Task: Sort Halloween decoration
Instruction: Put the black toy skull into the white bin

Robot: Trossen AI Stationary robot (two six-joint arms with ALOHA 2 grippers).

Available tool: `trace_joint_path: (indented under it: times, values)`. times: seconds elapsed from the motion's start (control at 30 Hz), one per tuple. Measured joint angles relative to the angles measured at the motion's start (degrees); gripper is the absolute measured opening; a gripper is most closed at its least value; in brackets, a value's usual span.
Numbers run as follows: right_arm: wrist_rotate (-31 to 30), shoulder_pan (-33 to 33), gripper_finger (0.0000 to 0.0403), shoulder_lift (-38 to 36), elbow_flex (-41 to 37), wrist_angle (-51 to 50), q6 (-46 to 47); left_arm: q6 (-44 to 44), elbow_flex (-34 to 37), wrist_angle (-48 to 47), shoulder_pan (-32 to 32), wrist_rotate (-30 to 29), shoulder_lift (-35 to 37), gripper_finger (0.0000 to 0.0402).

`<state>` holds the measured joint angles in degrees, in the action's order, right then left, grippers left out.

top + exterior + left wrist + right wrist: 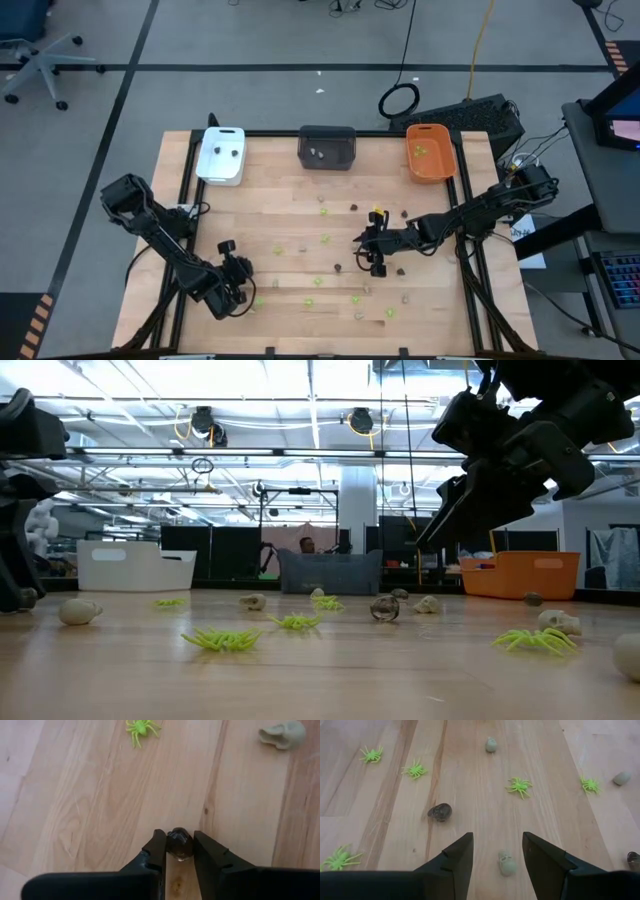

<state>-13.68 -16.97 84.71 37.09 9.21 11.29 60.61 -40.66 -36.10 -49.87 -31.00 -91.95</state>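
Observation:
Small Halloween decoration pieces lie scattered on the wooden table: lime green spiders (pixel 519 786), pale skulls (pixel 284 735) and dark brown pieces (pixel 440 812). My left gripper (pixel 240 290) is near the table's front left, shut on one dark brown piece (pixel 179 844). My right gripper (pixel 371 254) hangs open right of the table's middle. A pale skull (pixel 508 862) lies on the wood below the gap between its fingers (pixel 497 842), untouched. My left gripper pinches the dark brown piece by its two opposite sides (pixel 170 845) between the tips of its two fingers. The fingers slant down at it from above. The piece sits close to the wood; whether it rests on it I cannot tell.
Three trays stand along the far edge: white (pixel 221 155) at the left, dark grey (pixel 327 147) in the middle, orange (pixel 430 152) at the right. A green spider (pixel 142 729) lies just beyond my left gripper. Scattered pieces lie between the two arms.

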Motion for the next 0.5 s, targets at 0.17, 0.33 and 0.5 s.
trace_joint_path:
  times: [0.17, 0.33, 0.5]
  values:
    - [-0.01, 0.0, 0.0155, 0.0, 0.01, 0.0, 0.0, -3.28, -0.84, -0.26, 0.0, -0.11, -0.14, 0.0062]
    - [0.01, 0.0, 0.0155, 0.0, 0.01, 0.0, 0.0, -15.74, -1.63, -0.54, 0.21, -1.46, -0.12, 0.0062]
    - [-0.01, 0.0, 0.0155, 0.0, 0.01, 0.0, 0.0, -25.19, -1.68, -0.51, 0.45, -4.72, -0.1, 0.0063]
